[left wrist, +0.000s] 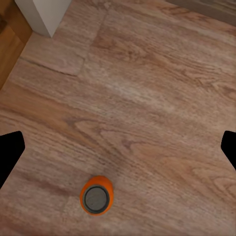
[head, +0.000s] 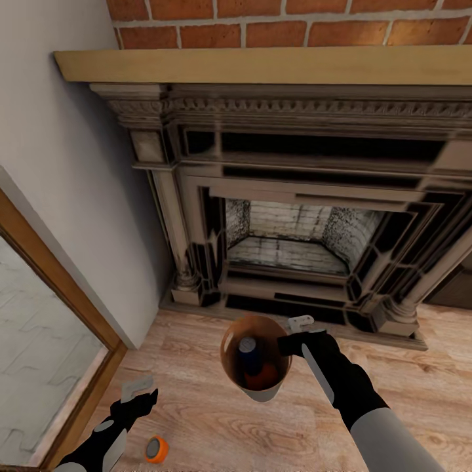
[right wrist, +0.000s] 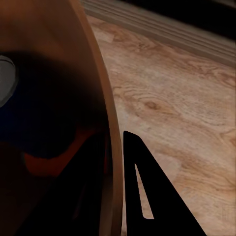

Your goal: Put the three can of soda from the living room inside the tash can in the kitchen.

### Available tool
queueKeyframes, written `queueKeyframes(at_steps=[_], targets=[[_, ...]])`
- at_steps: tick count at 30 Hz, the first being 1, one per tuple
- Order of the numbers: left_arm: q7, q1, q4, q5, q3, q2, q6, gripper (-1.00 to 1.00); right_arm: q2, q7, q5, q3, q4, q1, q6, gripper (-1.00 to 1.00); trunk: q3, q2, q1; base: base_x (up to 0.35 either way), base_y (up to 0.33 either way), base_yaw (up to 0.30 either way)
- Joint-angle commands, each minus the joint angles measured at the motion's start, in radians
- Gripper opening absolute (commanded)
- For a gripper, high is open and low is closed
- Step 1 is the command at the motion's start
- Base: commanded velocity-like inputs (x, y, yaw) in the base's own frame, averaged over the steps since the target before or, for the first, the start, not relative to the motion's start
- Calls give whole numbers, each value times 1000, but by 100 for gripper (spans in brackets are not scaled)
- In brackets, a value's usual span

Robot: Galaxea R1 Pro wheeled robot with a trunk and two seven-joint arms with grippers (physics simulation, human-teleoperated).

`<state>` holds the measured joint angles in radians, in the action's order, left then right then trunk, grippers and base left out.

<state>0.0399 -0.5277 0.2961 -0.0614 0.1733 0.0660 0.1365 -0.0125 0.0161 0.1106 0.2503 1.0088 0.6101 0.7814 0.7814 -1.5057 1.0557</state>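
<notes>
Wood floor [head: 196,419]; bin [head: 255,392] interior dark, cans [head: 249,354] partly hidden.

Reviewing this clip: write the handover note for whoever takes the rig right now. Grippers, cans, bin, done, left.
Right gripper: shut on the rim of the trash can, held up before the fireplace.
Left gripper: open, empty, above the wood floor.
Done: blue can and one orange can are in the bin.
Left: second orange can stands on the floor under the left gripper; pick it, bin it.
</notes>
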Motion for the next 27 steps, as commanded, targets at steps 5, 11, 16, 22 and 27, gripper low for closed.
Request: queueKeyframes(at_steps=[5,11,16,22,27], targets=[[0,0,0,0,0,0,0,100,0,5,14,0,1,0,0,-100,24,-35,19,0,0,0],[0,0,0,0,0,0,0,100,0,5,15,0,1,0,0,-100,52,-77,42,0,0,0],[0,0,0,0,0,0,0,100,0,8,17,-4,1,0,2,-100,76,-112,61,0,0,0],[0,0,0,0,0,0,0,100,-1,8,19,-5,61,1,33,-100,104,-154,84,0,0,0],[0,0,0,0,0,0,0,100,-2,9,21,-6,116,1,95,-100,128,-189,104,0,0,0]])
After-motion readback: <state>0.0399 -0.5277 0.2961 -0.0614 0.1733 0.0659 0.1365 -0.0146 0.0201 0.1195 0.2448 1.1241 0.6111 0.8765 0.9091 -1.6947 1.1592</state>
